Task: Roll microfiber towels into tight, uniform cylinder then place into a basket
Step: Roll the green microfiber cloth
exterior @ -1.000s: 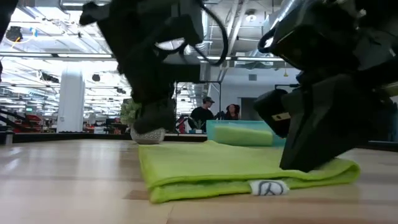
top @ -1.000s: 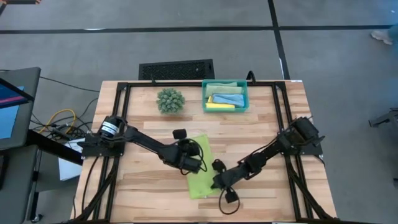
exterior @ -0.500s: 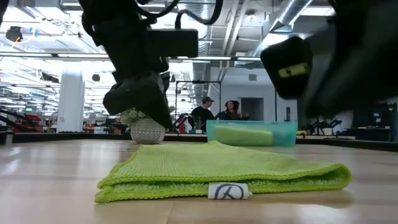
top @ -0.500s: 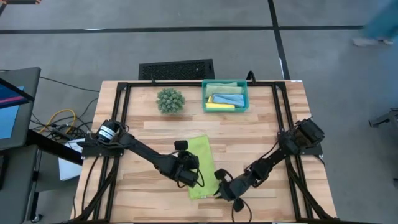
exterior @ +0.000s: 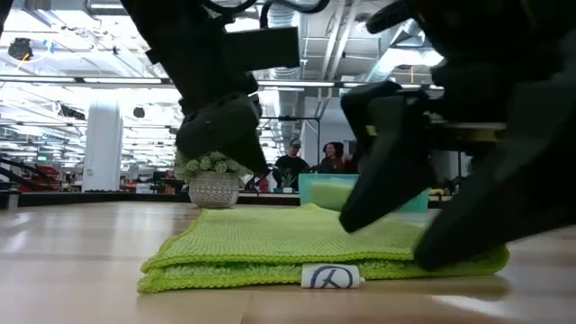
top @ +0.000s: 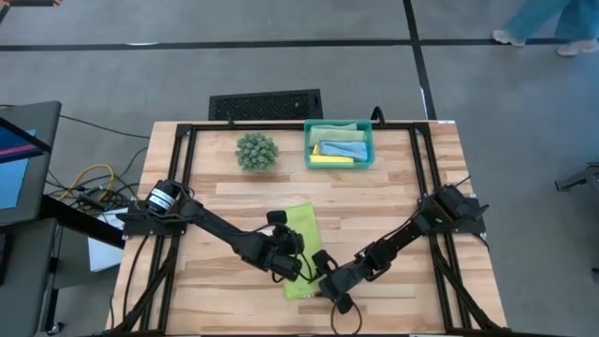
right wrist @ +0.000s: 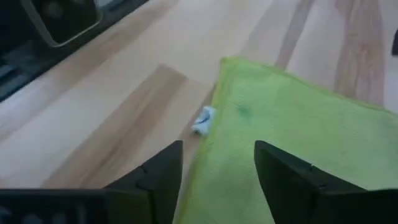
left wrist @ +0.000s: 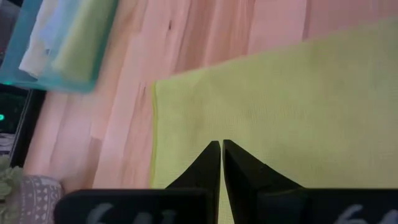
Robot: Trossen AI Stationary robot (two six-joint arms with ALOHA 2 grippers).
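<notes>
Only a small white tag (exterior: 330, 276), unreadable, on the lime green towel (exterior: 297, 245).

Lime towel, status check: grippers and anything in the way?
Left gripper shut, over the lime towel. Right gripper open at its near edge. Towel folded flat, unrolled. Nothing blocking.

Lime green towel (exterior: 315, 247): soft cloth, knitted-looking weave, matt, with small white sewn tag (exterior: 329, 276) at lower centre. Table (top: 225, 201): pale wood planks, smooth, faint sheen. Basket (top: 338, 161), upper centre: translucent teal plastic, glossy. Frame rails (top: 299, 124): black metal, matt. Grille (top: 265, 104) at upper centre: black, slotted, matt. Plant ball (top: 256, 150): spiky green plastic look.
</notes>
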